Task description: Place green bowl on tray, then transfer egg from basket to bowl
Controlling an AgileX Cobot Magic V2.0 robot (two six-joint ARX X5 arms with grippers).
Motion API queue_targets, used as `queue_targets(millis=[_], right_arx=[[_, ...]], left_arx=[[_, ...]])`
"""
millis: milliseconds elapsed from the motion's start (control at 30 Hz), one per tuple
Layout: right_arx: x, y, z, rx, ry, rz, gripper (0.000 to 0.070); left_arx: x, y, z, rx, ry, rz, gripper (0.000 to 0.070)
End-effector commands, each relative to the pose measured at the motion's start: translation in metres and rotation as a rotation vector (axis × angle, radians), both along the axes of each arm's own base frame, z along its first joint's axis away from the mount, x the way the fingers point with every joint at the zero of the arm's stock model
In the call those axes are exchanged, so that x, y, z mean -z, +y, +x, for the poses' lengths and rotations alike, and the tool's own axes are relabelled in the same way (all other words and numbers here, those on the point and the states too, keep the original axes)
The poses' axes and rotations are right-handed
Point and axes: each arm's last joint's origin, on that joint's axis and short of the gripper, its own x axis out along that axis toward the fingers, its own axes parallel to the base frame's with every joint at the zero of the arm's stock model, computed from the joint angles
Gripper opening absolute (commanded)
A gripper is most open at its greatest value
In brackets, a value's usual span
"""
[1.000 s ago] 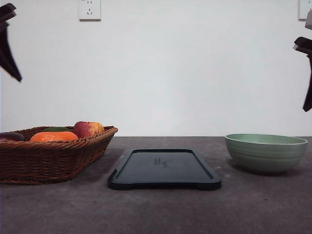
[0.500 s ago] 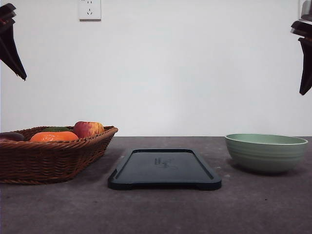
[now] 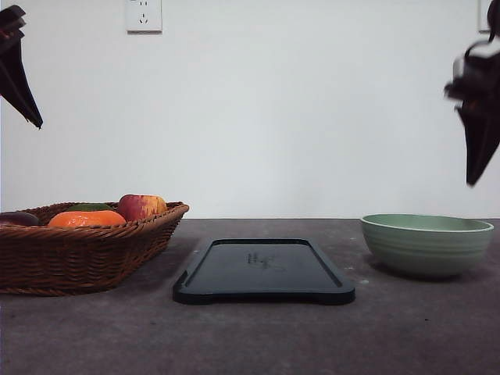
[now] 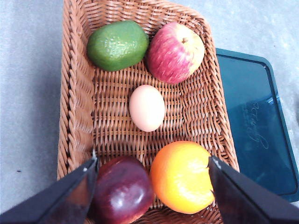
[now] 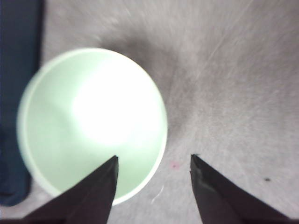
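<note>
The right gripper (image 5: 153, 161) is blurred, jaws spread and empty above the green bowl (image 5: 91, 123). The left gripper (image 4: 152, 163) hangs wide open, holding nothing, over the basket (image 4: 77, 93). The egg (image 4: 147, 108) lies lengthwise along the basket.

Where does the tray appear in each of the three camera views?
Front view: the tray lies flat at table centre, between the basket and the green bowl.
Left wrist view: its dark surface runs along the picture's right edge, beside the basket.
Right wrist view: a blurred dark strip at the picture's left edge, next to the green bowl.
Shared landmark: the tray's rounded rim against the grey table.
</note>
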Motion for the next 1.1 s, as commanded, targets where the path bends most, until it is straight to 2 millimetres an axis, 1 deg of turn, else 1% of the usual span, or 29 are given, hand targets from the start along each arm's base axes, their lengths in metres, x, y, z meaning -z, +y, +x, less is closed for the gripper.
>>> queue_targets(millis=[0,100,167,200,300,367,400,433,533,600,667,833,967,1067], right_arx=[[0.005,0.000,0.009,-0.019,0.000,-0.011,0.0305],[0.018,0.000,0.016,-0.019,0.023,-0.010,0.0305],[0.024,-0.001,0.020,-0.019,0.032,-0.009,0.0288],[0.027,-0.001,0.021,-0.020,0.036,-0.009,0.0260],[0.035,-0.001,0.025,-0.023,0.052,-0.010,0.0138],[0.037,-0.001,0.025,-0.025,0.058,-0.012,0.0052],[0.037,-0.001,0.025,-0.026,0.057,-0.013,0.0019],[0.037,-0.001,0.026,-0.026,0.056,-0.012,0.0000],[0.032,0.000,0.026,-0.029,0.064,-0.004,0.0000],[0.022,0.000,0.027,-0.030,0.079,-0.001,0.0000],[0.007,0.002,0.030,-0.036,0.086,-0.002,0.0000],[-0.040,0.016,0.036,-0.080,0.046,-0.005,0.0000],[-0.072,0.040,0.037,-0.151,-0.005,-0.002,0.0000],[-0.084,0.065,0.037,-0.219,-0.023,-0.003,0.0000]], left_arx=[[-0.006,0.000,0.003,0.008,-0.023,0.002,0.0477],[-0.006,0.000,0.003,0.007,-0.023,0.002,0.0477],[-0.006,0.000,0.003,0.007,-0.023,0.002,0.0477],[-0.006,0.000,0.003,0.007,-0.023,0.002,0.0477],[-0.006,0.000,0.003,0.007,-0.023,0.002,0.0477],[-0.006,0.000,0.003,0.007,-0.023,0.002,0.0477],[-0.006,0.000,0.003,0.007,-0.023,0.002,0.0477],[-0.006,0.000,0.003,0.007,-0.024,0.002,0.0477],[-0.006,0.000,0.003,0.007,-0.024,0.002,0.0476],[-0.006,0.000,0.003,0.007,-0.024,0.002,0.0476],[-0.006,0.000,0.003,0.007,-0.024,0.002,0.0476],[-0.006,0.000,0.003,0.007,-0.024,0.002,0.0472],[-0.006,0.000,0.003,0.007,-0.024,0.002,0.0472],[-0.006,0.000,0.003,0.007,-0.024,0.002,0.0472]])
